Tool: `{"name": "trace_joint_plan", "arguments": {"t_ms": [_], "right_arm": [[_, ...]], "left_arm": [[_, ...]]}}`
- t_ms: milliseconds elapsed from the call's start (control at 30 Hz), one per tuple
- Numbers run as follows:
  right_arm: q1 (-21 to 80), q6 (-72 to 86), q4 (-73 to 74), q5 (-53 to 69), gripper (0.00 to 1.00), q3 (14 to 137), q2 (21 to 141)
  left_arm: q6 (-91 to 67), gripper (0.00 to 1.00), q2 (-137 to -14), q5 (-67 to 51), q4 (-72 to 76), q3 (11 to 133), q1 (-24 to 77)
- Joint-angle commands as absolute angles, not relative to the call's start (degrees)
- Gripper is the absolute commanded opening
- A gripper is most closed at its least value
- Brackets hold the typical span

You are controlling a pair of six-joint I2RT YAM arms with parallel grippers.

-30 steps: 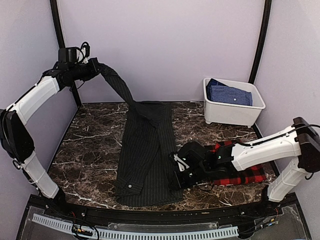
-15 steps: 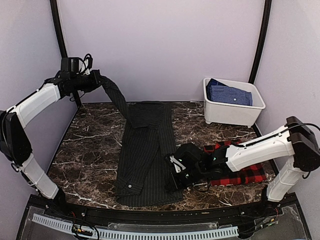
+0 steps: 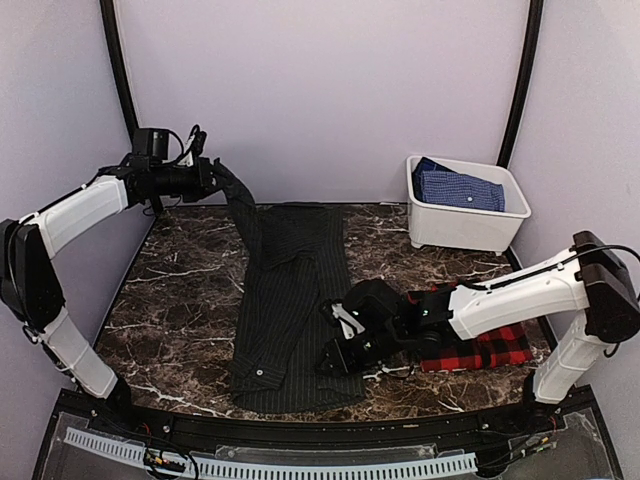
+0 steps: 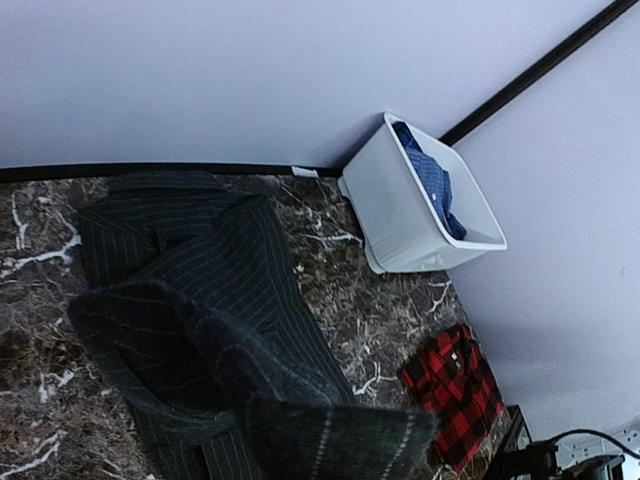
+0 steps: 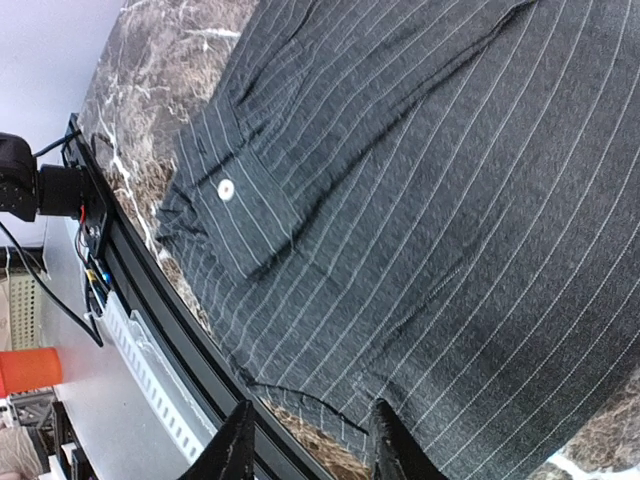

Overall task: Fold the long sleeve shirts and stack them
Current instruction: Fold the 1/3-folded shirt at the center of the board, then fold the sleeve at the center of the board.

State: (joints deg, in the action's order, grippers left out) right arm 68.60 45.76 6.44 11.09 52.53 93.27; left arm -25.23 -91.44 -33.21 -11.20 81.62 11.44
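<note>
Top external: locate the pinstriped shirt (image 3: pixel 290 320) lying lengthwise down the middle of the table (image 3: pixel 170 300), collar end far, hem close to the front edge. Find one sleeve (image 3: pixel 238 203) raised off the far-left of the garment and clamped in the closed left gripper (image 3: pixel 212 178), well above the surface. Find the right gripper (image 3: pixel 332 360) low over the near-right stretch of the hem. Confirm in the right wrist view: fingers (image 5: pixel 240 445) parted, nothing gripped between them. Note the plaid shirt (image 3: pixel 490 352) lying compact at right, partly under the right forearm. Note also the white bin (image 3: pixel 460 232) with a blue garment (image 3: pixel 455 188) at far right.

Probable step in hand: folding the sleeve across the body.
- Carry the sleeve inward and down over the panel, keeping the cloth only lightly taut.
- Lay it parallel to the side edge, cuff inside the outline of the body.
- Release only once the sleeve rests flat.
- Press the hem with the right fingers if the pull begins to drag the body sideways.
- Avoid sweeping the plaid shirt with the right forearm.

Against the frame one second back:
- Left gripper lower and further in toward the shirt, with the sleeve at a steeper slope.
- Right gripper shifted left, further onto the hem, with jaws gone from together to apart.
</note>
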Motion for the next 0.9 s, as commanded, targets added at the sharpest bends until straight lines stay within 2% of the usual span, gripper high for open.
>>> {"name": "trace_joint_plan", "arguments": {"t_ms": [0, 233, 467, 867], "right_arm": [[68.3, 44.3, 6.2, 5.4, 0.39, 54.8, 91.1], [59.6, 43.3, 5.6, -2.5, 0.48, 51.8, 82.2], [49.8, 41.2, 3.3, -1.9, 0.50, 49.3, 78.5], [46.8, 40.7, 0.7, 1.4, 0.50, 46.6, 79.7]], "left_arm": [[-21.6, 0.01, -93.5, -41.2, -15.8, 80.0, 16.2], [-18.1, 0.01, -96.9, -43.8, -20.0, 77.9, 24.3], [-16.4, 0.02, -100.5, -44.2, -23.6, 75.6, 31.4], [-16.7, 0.03, -106.1, -41.2, -24.9, 72.7, 41.3]]}}
